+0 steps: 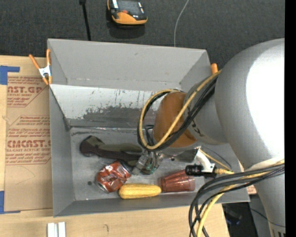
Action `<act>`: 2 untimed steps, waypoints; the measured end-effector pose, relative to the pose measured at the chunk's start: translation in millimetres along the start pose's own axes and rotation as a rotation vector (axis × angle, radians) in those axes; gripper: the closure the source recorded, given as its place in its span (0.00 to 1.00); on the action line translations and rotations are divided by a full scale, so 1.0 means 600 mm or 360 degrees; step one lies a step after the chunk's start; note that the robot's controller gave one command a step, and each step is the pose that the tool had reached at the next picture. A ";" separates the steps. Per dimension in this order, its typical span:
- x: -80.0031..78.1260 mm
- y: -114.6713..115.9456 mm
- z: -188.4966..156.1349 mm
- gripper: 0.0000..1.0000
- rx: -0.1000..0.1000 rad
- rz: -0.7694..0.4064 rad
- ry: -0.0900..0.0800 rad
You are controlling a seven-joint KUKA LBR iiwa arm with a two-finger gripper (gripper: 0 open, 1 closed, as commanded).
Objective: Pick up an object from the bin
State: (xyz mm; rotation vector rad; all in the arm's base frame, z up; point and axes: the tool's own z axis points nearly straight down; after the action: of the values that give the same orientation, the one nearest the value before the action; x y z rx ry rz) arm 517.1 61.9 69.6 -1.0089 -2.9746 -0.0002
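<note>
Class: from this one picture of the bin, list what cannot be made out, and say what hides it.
Dark brown tool, camera view: its right end runs under the gripper and arm.
White thing at right: partly under arm and cables; kind unclear.
Red crumpled can: print too small to read.
Bin floor at right: covered by the arm.

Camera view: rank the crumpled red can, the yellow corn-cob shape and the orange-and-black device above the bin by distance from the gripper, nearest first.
1-2. Crumpled red can, left of the gripper, and yellow corn-cob shape, below it: too close to call.
3. Orange-and-black device, beyond the bin: farthest.
</note>
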 end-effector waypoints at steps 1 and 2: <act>0.000 0.000 0.000 1.00 0.0000 0.0000 0.0000; 0.000 0.000 0.000 1.00 0.0000 0.0000 0.0000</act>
State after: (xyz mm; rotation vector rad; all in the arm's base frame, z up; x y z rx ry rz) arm 517.0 61.9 69.6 -1.0089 -2.9747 -0.0004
